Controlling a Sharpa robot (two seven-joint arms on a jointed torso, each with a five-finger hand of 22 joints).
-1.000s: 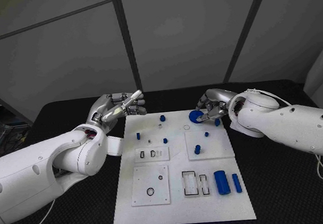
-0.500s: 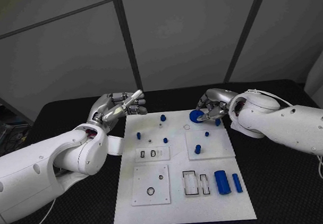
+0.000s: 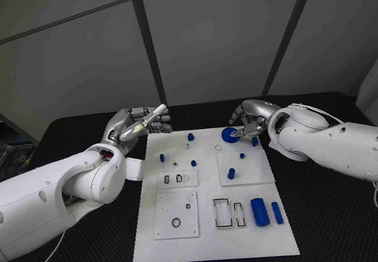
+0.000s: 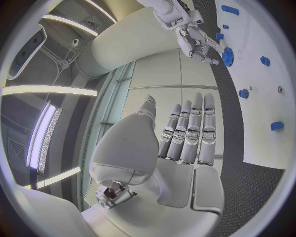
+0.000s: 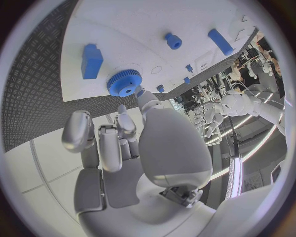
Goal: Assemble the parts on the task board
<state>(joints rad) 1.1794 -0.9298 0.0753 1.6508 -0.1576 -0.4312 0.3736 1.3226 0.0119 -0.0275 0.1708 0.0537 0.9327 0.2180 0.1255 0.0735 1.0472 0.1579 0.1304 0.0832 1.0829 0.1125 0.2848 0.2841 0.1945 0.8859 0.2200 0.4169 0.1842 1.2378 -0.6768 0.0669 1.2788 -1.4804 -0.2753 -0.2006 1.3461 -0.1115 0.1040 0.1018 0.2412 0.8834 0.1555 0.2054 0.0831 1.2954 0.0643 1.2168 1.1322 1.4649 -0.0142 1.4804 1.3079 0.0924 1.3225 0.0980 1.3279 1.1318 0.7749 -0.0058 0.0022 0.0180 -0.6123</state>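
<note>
**Inspector:** Starting with the right hand (image 3: pixel 247 124): it sits at the far right corner of the board (image 3: pixel 216 244), with a blue gear (image 3: pixel 230 134) at its fingertips. In the right wrist view the thumb tip touches the gear's toothed rim (image 5: pixel 124 82) while the other fingers curl beneath, so I record it as at the gear but not holding it. The gear rests flat on the board.

**Clerk:** And the left hand?

**Inspector:** The left hand (image 3: pixel 137 127) is raised beyond the board's far left corner, above the black table (image 3: pixel 84 253). Its wrist view shows the fingers (image 4: pixel 188 132) straight and side by side, thumb apart, nothing in them.

**Clerk:** Parts on the board?

**Inspector:** A peg (image 3: pixel 189 137) stands near the far edge, just left of the gear. Two smaller pegs (image 3: pixel 162 158) and (image 3: pixel 193 164) stand on the left half. On the right-hand raised plate, a small pin (image 3: pixel 241 157) and a short stub (image 3: pixel 231 174) stand upright. Nearer the robot, a thick cylinder (image 3: pixel 260 211) and a thinner bar (image 3: pixel 277 212) lie side by side, close but apart, to the right of two slots (image 3: pixel 221 213). On the left, one plate (image 3: pixel 177 179) has two small slots, and the plate (image 3: pixel 176 216) nearer the robot bears a black ring (image 3: pixel 176 223).
</note>
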